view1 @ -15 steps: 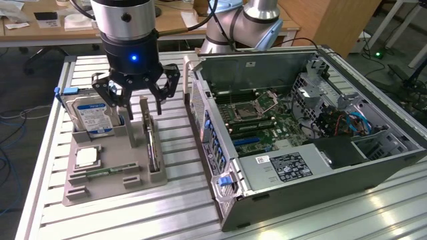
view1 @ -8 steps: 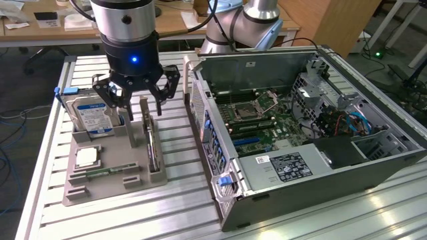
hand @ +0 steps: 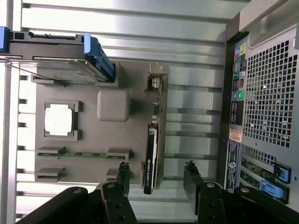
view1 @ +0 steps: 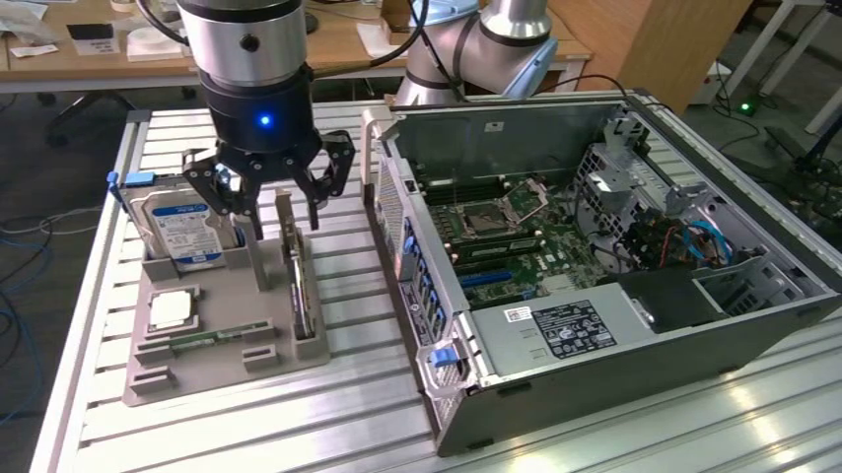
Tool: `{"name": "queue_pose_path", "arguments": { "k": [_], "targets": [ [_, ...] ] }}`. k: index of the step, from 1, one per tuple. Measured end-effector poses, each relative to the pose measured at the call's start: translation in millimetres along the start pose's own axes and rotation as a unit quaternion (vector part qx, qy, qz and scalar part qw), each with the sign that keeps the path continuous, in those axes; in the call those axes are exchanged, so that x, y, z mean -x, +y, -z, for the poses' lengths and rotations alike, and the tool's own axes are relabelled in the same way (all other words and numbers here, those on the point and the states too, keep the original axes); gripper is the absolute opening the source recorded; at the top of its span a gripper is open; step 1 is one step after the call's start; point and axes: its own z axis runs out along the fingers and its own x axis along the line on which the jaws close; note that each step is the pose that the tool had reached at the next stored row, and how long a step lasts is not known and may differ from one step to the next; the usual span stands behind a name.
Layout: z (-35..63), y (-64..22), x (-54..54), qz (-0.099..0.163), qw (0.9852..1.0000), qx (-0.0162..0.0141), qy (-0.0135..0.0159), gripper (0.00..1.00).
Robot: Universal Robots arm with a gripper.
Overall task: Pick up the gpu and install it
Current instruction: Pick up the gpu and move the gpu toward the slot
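GPU [view1: 300, 291], a thin flat black card with a silver end bracket, stands on edge in the grey plastic holder tray [view1: 211, 370] on the slatted aluminium table [view1: 355, 414], not yet lifted. The black gripper [view1: 270, 212] hovers above it, fingers spread to either side and apparently not touching. Installation in the open grey computer case [view1: 593, 384] is not yet done.
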Motion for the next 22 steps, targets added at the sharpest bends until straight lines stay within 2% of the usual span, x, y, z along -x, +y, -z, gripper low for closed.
{"name": "queue_pose_path", "arguments": {
  "k": [22],
  "targets": [
    [-6.6,-0.9,-0.5,0.0,1.0,0.0,-0.0002,0.59]
  ]
}}
